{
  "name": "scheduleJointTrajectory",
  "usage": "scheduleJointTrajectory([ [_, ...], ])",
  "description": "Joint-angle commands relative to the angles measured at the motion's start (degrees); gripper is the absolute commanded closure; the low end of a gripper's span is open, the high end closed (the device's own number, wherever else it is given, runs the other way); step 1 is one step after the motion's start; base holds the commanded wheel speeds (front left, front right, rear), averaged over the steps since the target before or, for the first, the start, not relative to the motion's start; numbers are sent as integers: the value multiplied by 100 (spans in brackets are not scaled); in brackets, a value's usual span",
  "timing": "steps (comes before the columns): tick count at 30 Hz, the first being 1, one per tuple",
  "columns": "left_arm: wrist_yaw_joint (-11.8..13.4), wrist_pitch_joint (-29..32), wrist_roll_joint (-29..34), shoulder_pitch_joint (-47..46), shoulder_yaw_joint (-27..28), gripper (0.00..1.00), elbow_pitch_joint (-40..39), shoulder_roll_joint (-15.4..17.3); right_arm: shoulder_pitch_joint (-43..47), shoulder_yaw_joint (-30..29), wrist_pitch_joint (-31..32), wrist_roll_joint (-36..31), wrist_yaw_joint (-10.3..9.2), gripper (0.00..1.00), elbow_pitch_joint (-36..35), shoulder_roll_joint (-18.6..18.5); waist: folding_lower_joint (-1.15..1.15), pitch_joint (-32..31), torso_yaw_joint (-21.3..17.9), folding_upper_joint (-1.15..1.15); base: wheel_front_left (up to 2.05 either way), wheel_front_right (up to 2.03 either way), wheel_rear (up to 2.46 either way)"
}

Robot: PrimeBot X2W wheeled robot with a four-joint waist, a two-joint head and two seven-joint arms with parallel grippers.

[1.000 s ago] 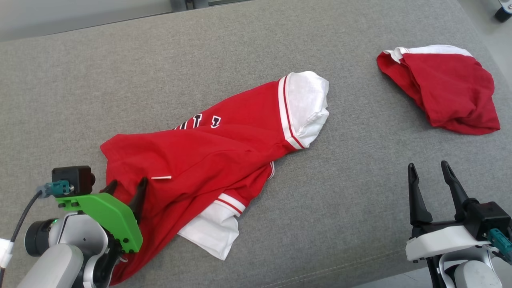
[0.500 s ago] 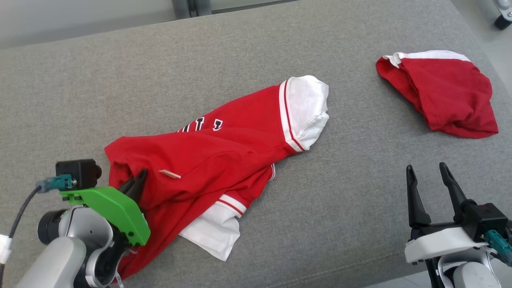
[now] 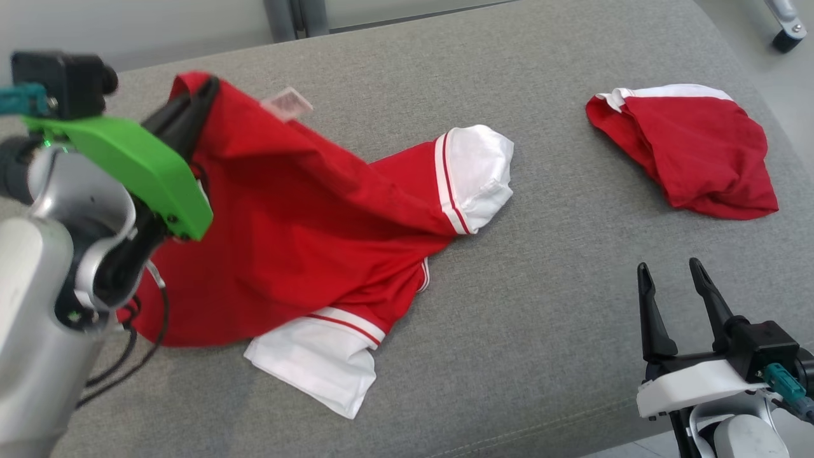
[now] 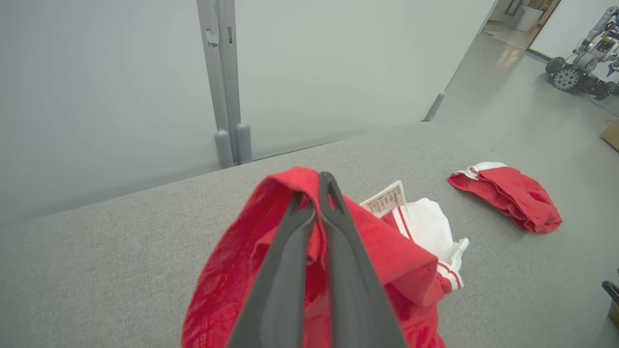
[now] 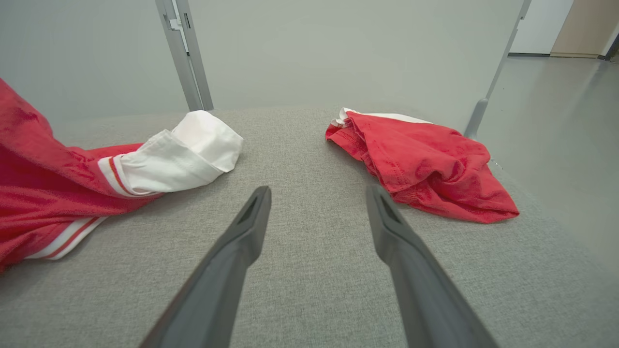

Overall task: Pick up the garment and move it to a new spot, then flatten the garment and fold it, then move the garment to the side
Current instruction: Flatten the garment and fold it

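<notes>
Head view: the left gripper (image 3: 198,89) is clamped on a red fold of the shirt (image 3: 305,242), held up off the cushion (image 3: 572,331). From the fingertips the cloth drapes down and rightward onto the cushion. A white label (image 3: 287,102) sits just right of the tips. One white sleeve (image 3: 477,165) lies well right of them. The right gripper (image 3: 669,266) has its fingers apart with nothing between them. A red bundle (image 3: 693,152) lies beyond its tips, well apart.

Left wrist view: the fingers are together, with red cloth pinched between them near the tips (image 4: 313,191). We note the label (image 4: 387,199) just right of the tips and the sleeve (image 4: 430,227) further right.

Right wrist view: the fingers are spread, with bare cushion between them (image 5: 319,193). The shirt (image 5: 43,179) is left of the left finger. The bundle (image 5: 425,169) is ahead and right of the right fingertip, not touching.
</notes>
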Motion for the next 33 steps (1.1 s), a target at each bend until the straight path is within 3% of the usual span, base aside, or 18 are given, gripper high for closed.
scheduleJointTrajectory([
  [1,-54,58,191,-519,-16,100,185,-20,-59,13,-18,78,-9,0,36,-10,0,-56,-124,0,0,0,0],
  [10,-428,88,815,-2188,-224,100,881,-72,-20,-64,-18,264,-9,0,96,-9,0,-91,-456,0,0,0,0],
  [15,-454,-5,922,-2270,-158,100,722,94,138,-131,-18,344,-9,0,131,-9,0,-152,-492,0,0,0,0],
  [19,-212,22,906,-1278,-87,100,95,598,236,-161,-18,376,-9,0,124,-7,0,-176,-441,0,0,0,0],
  [23,488,-295,733,478,233,100,-770,1038,251,-220,-18,326,-9,0,93,-9,0,-164,-282,0,0,0,0],
  [25,876,-671,541,1493,460,100,-1112,1020,226,-247,-18,301,-9,0,73,-10,0,-151,-190,0,0,0,0],
  [28,1238,-1383,337,2971,675,100,-1427,829,179,-262,-18,255,-9,0,54,-11,0,-135,-33,0,0,0,0],
  [30,1284,-1959,372,3703,741,100,-1435,703,176,-249,-18,212,-9,0,62,-9,0,-133,97,0,0,0,0],
  [33,900,-2837,123,4408,734,100,-1176,273,221,-238,-18,97,-10,0,76,-15,0,-143,353,0,0,0,0],
])
